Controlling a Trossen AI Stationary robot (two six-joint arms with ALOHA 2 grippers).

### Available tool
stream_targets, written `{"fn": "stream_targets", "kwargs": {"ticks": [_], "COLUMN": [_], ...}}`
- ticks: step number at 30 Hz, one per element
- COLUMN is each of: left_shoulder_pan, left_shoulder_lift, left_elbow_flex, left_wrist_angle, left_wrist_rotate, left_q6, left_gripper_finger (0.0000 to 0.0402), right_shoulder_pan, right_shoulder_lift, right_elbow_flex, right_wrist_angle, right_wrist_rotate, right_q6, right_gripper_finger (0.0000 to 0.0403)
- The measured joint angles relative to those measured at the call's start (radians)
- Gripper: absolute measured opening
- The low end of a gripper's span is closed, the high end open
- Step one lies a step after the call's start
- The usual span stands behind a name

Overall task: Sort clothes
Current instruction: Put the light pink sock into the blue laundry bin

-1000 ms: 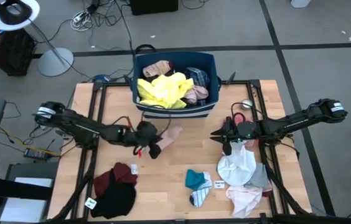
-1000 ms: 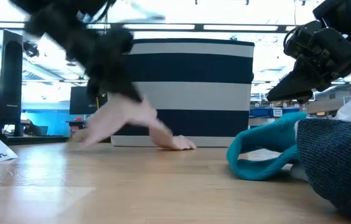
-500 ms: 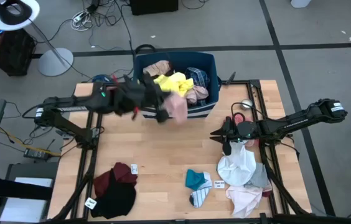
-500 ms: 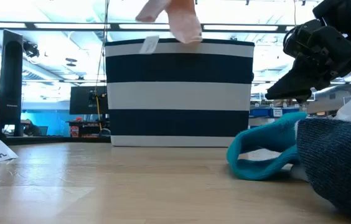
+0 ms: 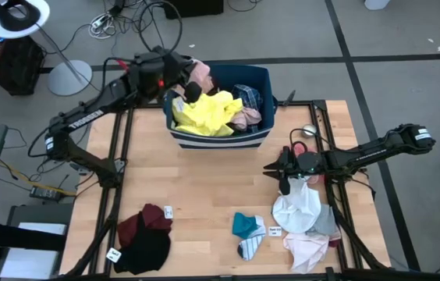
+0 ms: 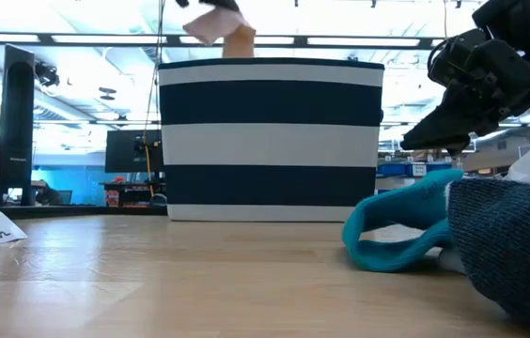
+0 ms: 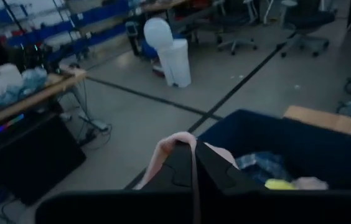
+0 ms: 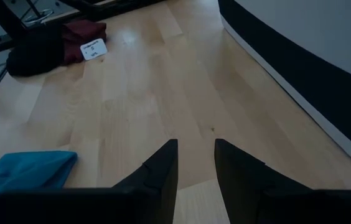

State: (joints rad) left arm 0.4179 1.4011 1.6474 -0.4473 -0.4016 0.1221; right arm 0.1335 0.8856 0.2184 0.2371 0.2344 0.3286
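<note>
The left gripper [image 5: 189, 80] is clenched on a pink garment [image 5: 199, 76] over the bin's [image 5: 256, 137] ten o'clock corner, where yellow [image 5: 204, 114] and plaid [image 5: 249, 97] clothes lie. At the table's [image 5: 204, 187] three o'clock the right gripper [image 5: 284, 173] hovers, fingers parted and empty, above the white garment [image 5: 298, 209]; teal sock [image 5: 244, 225] at six, maroon [image 5: 136, 227] and black [image 5: 143, 250] at seven.

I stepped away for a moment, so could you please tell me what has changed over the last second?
The left gripper, shut on the pink garment, lifted it off the table and carried it up over the far left corner of the navy bin. The right gripper stayed still above the white garment; the teal sock and maroon pile did not move.
</note>
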Motion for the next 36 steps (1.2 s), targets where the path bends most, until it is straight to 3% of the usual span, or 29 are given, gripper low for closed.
{"fn": "stream_targets", "kwargs": {"ticks": [5, 17, 28, 36], "left_shoulder_pan": [0.054, 0.095, 0.046, 0.056], "left_shoulder_lift": [0.000, -0.006, -0.019, -0.018], "left_elbow_flex": [-0.053, -0.099, -0.100, -0.100], "left_wrist_angle": [-0.003, -0.039, -0.124, -0.339], "left_wrist_rotate": [0.015, 0.124, 0.127, 0.126], "left_q6": [-0.042, -0.141, -0.147, -0.234], "left_gripper_finger": [0.0025, 0.0131, 0.0136, 0.0136], "right_shoulder_pan": [0.000, 0.000, 0.000, 0.000], "right_shoulder_lift": [0.000, 0.000, 0.000, 0.000], "right_elbow_flex": [0.000, 0.000, 0.000, 0.000], "right_wrist_angle": [0.000, -0.001, 0.030, 0.041], "right_wrist_rotate": [0.000, 0.000, 0.000, 0.000], "right_q6": [0.000, 0.004, 0.009, 0.009], "right_gripper_finger": [0.0107, 0.0107, 0.0107, 0.0107]}}
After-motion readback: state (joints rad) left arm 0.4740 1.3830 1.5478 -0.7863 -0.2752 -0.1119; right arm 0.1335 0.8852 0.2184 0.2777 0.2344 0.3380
